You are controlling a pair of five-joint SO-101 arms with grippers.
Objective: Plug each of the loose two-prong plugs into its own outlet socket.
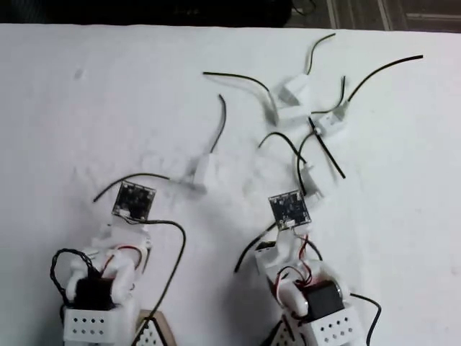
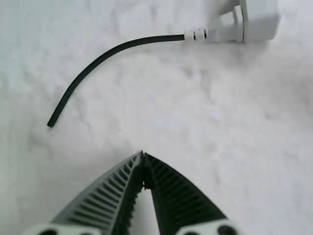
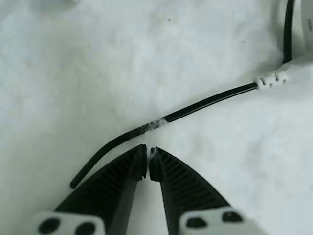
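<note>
The left end effector (image 2: 143, 159) and right end effector (image 3: 147, 159) are both clenched shut on nothing, each low over the desk (image 2: 220, 137). A white plug piece (image 2: 254, 22) lies near the left one, a black cord (image 3: 195, 106) lies just beside the right one, and more white pieces (image 1: 292, 92) lie farther back. They look light and hard with floppy cords, so I would grab the white body.

Corded white plugs (image 1: 333, 122) strew the table (image 1: 108, 86); one plug (image 1: 202, 171) lies apart.

open table (image 1: 94, 108) left, tangled cords (image 1: 328, 152) right
</note>
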